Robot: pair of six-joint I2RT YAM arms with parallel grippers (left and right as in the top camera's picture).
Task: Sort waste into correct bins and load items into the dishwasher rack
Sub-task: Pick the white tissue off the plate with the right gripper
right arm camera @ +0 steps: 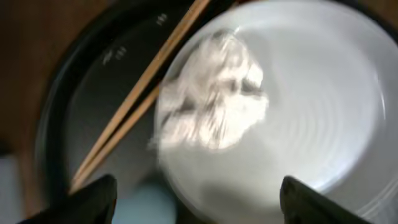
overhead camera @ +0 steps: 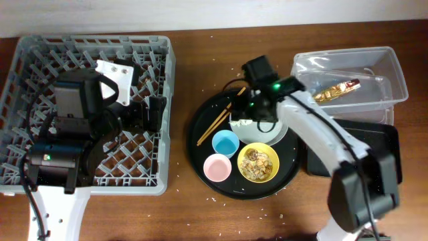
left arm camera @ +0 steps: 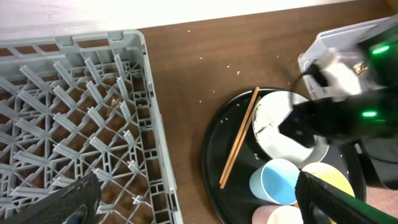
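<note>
Scrap [right arm camera: 211, 106]: crumpled, silvery-white, lying at left edge of pale plate [right arm camera: 323, 124], chopsticks [right arm camera: 134, 106] just beside. Right gripper [right arm camera: 199, 186] over plate, fingers spread wide; left gripper [left arm camera: 196, 186] likewise spread.

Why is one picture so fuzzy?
Right wrist view: all blurry, the scrap and plate smeared. Left wrist view: rack sharp, the right arm smudged. Overhead view: sharp except the blurred right arm, with the wrapper glinting.

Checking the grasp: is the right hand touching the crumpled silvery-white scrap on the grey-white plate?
Apart. In the right wrist view the right hand is open, its fingertips clear of the crumpled silvery-white scrap.
</note>
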